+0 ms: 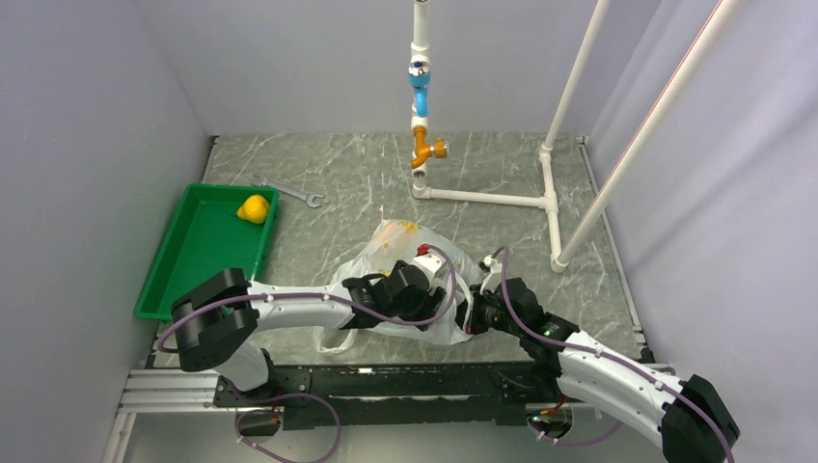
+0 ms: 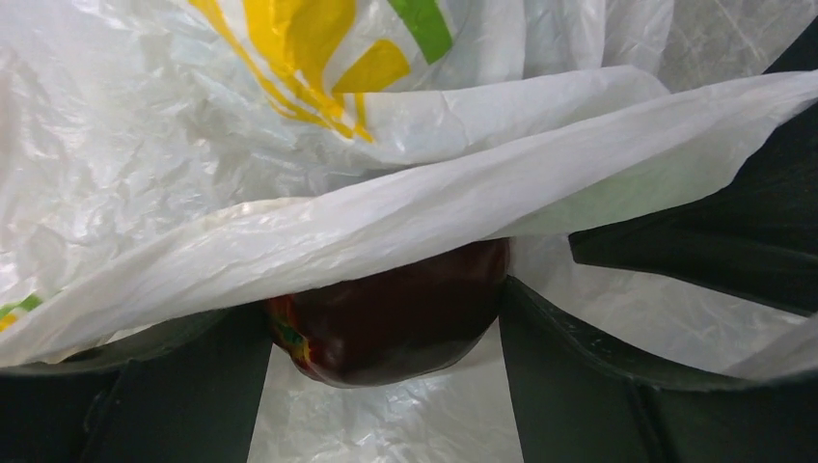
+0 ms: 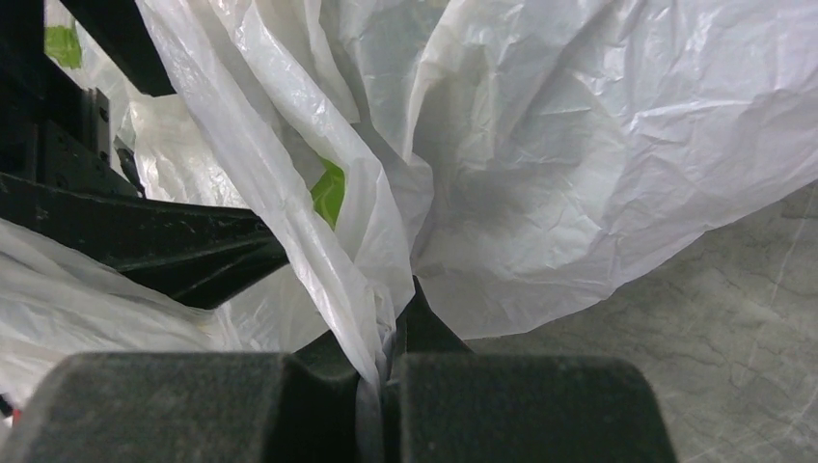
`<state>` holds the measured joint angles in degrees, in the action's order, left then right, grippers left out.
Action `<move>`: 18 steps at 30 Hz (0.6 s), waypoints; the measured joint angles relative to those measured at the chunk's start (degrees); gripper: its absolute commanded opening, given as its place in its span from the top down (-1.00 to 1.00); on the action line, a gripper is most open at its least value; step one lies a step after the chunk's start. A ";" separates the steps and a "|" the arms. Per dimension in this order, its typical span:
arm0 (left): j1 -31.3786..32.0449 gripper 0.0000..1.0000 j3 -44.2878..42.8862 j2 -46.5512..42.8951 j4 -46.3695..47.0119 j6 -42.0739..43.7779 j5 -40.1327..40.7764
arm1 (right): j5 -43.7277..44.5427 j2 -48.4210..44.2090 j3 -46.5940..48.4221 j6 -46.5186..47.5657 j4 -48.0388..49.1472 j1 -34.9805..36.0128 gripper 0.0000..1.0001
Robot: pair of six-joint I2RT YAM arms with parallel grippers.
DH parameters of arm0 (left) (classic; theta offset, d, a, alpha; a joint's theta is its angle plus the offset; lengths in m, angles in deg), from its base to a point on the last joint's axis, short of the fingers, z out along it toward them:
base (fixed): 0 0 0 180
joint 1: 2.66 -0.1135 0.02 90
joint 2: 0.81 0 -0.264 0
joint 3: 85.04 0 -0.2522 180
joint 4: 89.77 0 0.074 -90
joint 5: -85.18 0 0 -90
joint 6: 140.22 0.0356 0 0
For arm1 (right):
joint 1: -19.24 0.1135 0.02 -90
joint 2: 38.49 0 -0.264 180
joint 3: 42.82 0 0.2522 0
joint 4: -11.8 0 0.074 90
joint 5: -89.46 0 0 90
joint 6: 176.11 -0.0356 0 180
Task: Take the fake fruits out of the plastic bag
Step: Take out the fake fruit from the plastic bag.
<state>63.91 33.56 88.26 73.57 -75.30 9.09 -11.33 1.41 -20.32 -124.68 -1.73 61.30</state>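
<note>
The white plastic bag (image 1: 400, 246) lies crumpled mid-table, and it fills the left wrist view (image 2: 289, 145) and the right wrist view (image 3: 579, 145). My left gripper (image 1: 436, 301) reaches into its mouth. In the left wrist view it (image 2: 386, 338) is shut on the dark red apple (image 2: 395, 313), with a fold of bag film draped over the apple's top. My right gripper (image 1: 471, 314) is shut on a bunched edge of the bag (image 3: 381, 357) at its right side. The yellow pear (image 1: 254, 208) lies in the green tray (image 1: 193, 260). The green melon is hidden.
A metal wrench (image 1: 289, 193) lies behind the tray. A white PVC pipe frame (image 1: 482, 198) with a blue and orange valve (image 1: 421, 116) stands at the back right. Grey walls close in both sides.
</note>
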 measured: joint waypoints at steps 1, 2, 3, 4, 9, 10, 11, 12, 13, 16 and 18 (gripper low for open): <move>0.00 -0.09 -0.13 -0.28 -0.72 0.20 0.26 | 0.00 0.00 0.00 0.00 0.00 0.00 1.00; 0.00 -0.08 -0.20 -0.85 -1.49 0.24 0.55 | 0.00 0.02 0.00 0.00 0.00 0.00 1.00; 0.00 -0.08 -0.20 -1.73 -2.36 0.39 0.76 | 0.00 0.07 0.00 0.00 0.02 0.00 1.00; -0.02 -0.08 -0.20 -3.06 -3.30 0.39 0.92 | 0.00 0.17 0.00 0.00 0.07 0.00 1.00; -0.04 -0.10 0.70 -13.92 -6.27 1.60 0.37 | -0.02 1.53 0.00 0.07 0.31 0.00 1.00; -0.07 -0.10 0.94 -16.20 -6.71 1.95 -0.02 | -0.02 1.86 0.00 0.11 0.37 0.00 1.00; -0.07 -0.10 1.38 -18.84 -7.13 2.36 -0.79 | -0.04 2.27 0.00 0.22 0.50 0.00 1.00; -0.07 -0.10 1.81 -21.27 -7.80 2.91 -1.55 | -0.04 2.73 0.00 0.31 0.70 0.00 1.00; -0.07 -0.11 2.21 -23.21 -8.44 3.19 -2.32 | -0.07 3.13 0.00 0.48 0.85 0.00 1.00; -0.07 -0.12 3.30 -28.94 -11.34 3.76 -3.76 | -0.07 4.52 0.00 0.87 1.49 0.00 1.00; -0.07 -0.12 3.65 -32.94 -13.92 4.22 -3.48 | -0.09 5.29 0.00 1.07 2.01 0.00 1.00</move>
<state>63.84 37.21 55.33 59.65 -71.08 5.61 -11.42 6.70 -20.32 -123.61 0.28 61.30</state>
